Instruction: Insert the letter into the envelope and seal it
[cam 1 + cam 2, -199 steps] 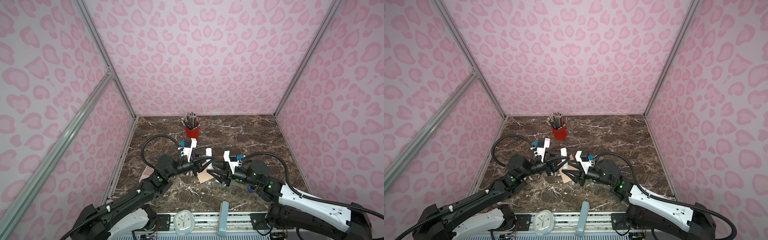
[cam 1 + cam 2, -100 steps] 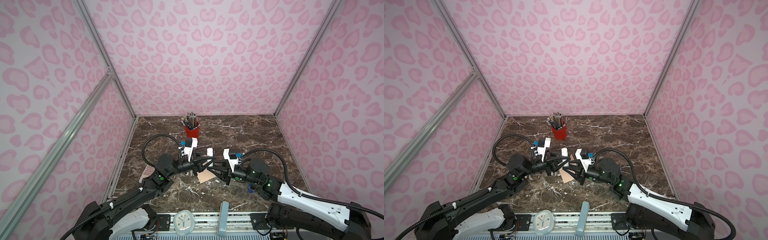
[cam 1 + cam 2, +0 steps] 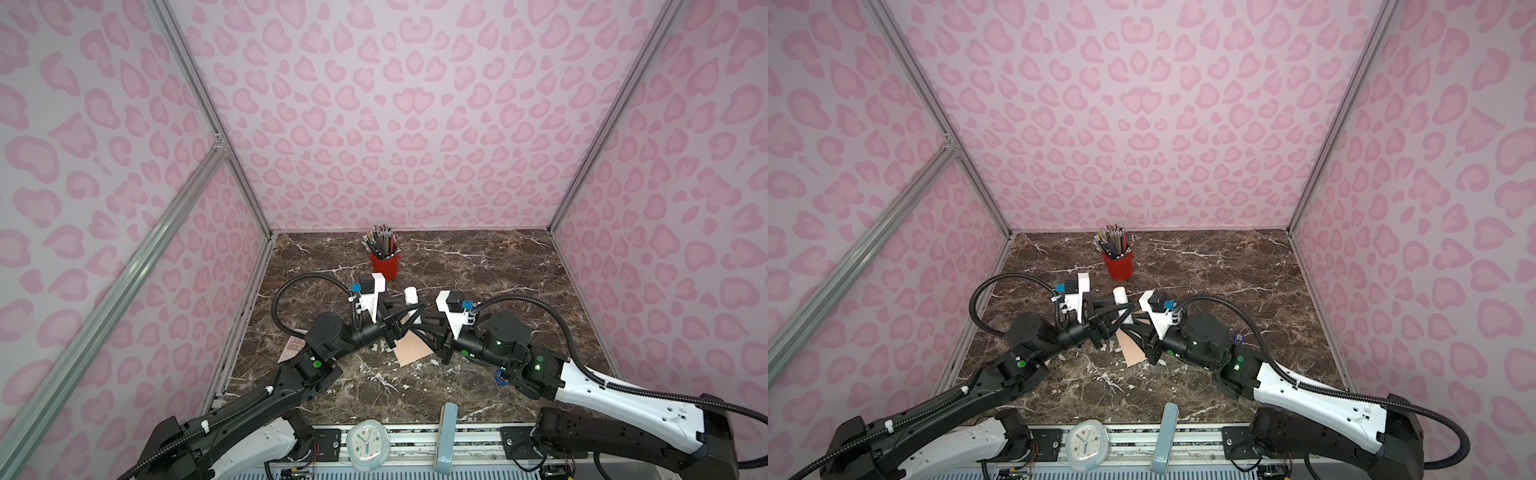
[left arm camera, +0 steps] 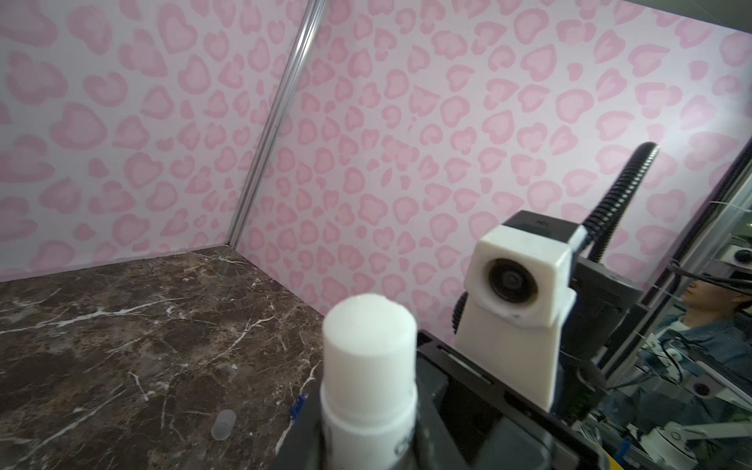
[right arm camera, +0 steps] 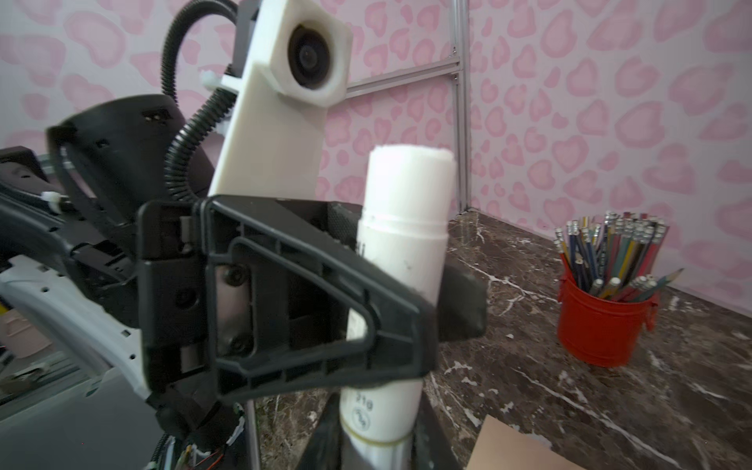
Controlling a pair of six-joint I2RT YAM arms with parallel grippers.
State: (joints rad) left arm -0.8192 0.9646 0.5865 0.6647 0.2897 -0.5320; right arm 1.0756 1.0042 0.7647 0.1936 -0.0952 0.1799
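Observation:
A white glue stick (image 3: 410,296) (image 3: 1120,296) stands nearly upright above the table's middle, its uncapped white end up. My left gripper (image 3: 417,312) (image 4: 366,451) is shut on its body (image 4: 368,366). My right gripper (image 3: 409,329) (image 5: 378,447) comes from the opposite side and is shut on the stick's lower part (image 5: 403,244), below the left finger (image 5: 325,305). The peach-pink envelope (image 3: 411,353) (image 3: 1133,347) (image 5: 517,447) lies flat on the marble under both grippers, partly covered by them. The letter is hidden in every view.
A red cup of pencils (image 3: 384,266) (image 5: 602,325) stands behind the grippers. A pink calculator (image 3: 295,347) lies under the left arm. A clear cap (image 4: 224,423) and a small blue piece (image 3: 497,379) lie on the marble. A clock (image 3: 366,444) sits on the front rail.
My right gripper has moved left toward the left gripper and closed round the lower part of the glue stick. The left gripper has kept its hold.

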